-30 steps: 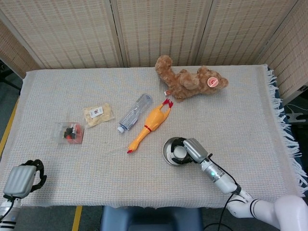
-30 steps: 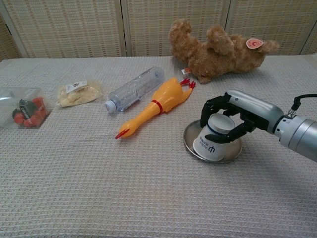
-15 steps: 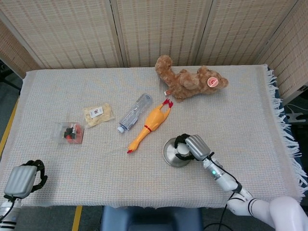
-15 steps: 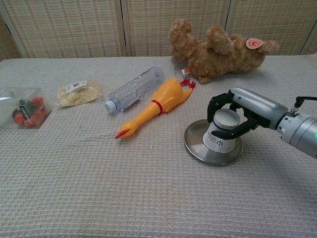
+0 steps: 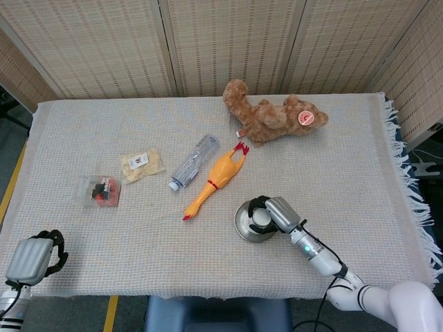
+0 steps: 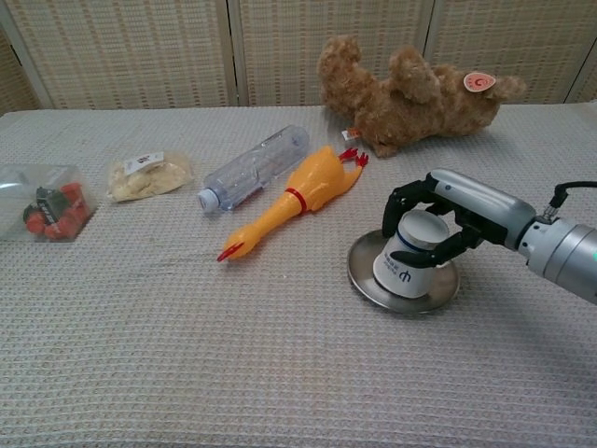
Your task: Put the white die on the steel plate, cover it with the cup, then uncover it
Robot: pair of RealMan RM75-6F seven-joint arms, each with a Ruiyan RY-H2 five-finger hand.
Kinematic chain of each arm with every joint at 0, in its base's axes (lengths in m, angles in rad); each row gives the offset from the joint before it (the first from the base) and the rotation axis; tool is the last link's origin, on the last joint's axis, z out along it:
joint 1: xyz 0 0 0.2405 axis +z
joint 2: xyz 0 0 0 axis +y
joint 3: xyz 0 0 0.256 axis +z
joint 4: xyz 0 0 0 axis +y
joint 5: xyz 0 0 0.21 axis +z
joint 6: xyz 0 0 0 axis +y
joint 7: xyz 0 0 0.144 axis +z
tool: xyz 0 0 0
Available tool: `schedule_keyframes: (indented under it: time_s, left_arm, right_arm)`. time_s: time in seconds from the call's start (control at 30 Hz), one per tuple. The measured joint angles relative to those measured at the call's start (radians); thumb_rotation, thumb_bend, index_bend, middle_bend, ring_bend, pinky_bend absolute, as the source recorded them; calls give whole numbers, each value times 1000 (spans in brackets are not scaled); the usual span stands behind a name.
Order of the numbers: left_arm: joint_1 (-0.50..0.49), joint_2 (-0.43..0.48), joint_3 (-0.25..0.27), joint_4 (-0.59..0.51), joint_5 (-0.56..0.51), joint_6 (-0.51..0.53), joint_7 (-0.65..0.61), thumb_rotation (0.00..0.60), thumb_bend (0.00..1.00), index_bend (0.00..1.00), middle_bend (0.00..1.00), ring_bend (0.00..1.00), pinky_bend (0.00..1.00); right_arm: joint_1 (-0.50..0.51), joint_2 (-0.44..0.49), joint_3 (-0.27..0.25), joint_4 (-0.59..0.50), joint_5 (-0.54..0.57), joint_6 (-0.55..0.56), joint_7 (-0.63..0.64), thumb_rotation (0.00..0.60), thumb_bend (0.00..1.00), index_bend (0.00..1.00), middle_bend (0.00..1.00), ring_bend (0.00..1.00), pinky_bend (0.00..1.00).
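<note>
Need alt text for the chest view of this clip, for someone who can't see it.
The robot's right hand grips an upside-down white cup on a steel plate, on a cloth-covered table. Behind lie a rubber chicken, a plastic bottle, a teddy bear and two snack packets at left.

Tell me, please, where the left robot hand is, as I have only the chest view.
Observer: The left robot hand is at the table's near left corner, far from every object.
Operator: Is it holding anything?
Observer: Nothing shows in it, and the head view sees bare table between its fingers, so it is empty.
Operator: Does the die show from above?
Observer: No; the cup's base, under the right robot hand, hides the middle of the steel plate.
</note>
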Motion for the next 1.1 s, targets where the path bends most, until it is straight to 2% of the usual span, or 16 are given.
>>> schedule_keyframes:
  time_s: [0.13,0.3,0.47,0.6,0.73,0.93,1.0,1.1]
  left_arm:
    - [-1,-1,0,-1,-2,-2,3,600,361,261,392,361,556]
    - [-1,-1,1,-1,-1,-1,6,600,360,261,393,362,556]
    - [0,-1,0,-2,-4,-2,7,600,360,260,392,362,556]
    - [0,1,1,-4,-1,0,5,600,362,260,393,362,556]
    - [1,1,1,-5,-3,1,7,600,363,261,392,362,556]
    - [-1,-2,1,-7,-5,-2,20,600,362,261,393,362,556]
    - [-2,-4,2,-7,-6,-5,25,600,362,261,393,362,556]
    - [-4,-6,3,-6,-10,-12,31,600,362,262,393,362,557]
  right_arm:
    - [-6,-20,7,37,1,21,-121,600,182,536,438,364,594]
    - [-14,-33,13,63,-1,55,-65,600,182,536,438,363,594]
    - [-22,4,19,-5,-18,122,1,600,182,536,438,364,594]
    - [-33,72,27,-118,-25,161,22,600,182,536,438,364,594]
    - [-54,164,40,-217,-9,182,-62,600,183,535,438,363,594]
    - [-96,209,68,-241,57,196,-284,600,185,535,438,364,594]
    - [-103,216,72,-238,70,190,-301,600,189,535,438,364,596]
    - [-115,224,77,-216,93,171,-253,600,191,536,438,364,596]
